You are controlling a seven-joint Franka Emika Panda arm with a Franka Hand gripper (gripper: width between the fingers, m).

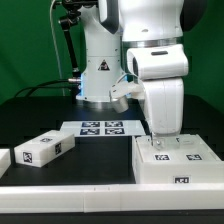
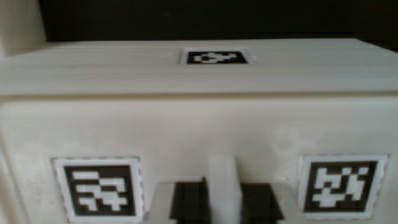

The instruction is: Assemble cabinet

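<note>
The cabinet box is a large white tagged block at the front of the exterior view's right. It fills the wrist view with two tags on top and one on its side face. My gripper stands straight down on the box's upper rear part. In the wrist view my gripper has its two dark fingers pressed against either side of a narrow white rib of the box. A smaller white tagged piece lies on the table at the exterior view's left, well away from the gripper.
The marker board lies flat on the black table in front of the arm's base. Another white piece shows at the exterior view's left edge. A white rail runs along the table's front.
</note>
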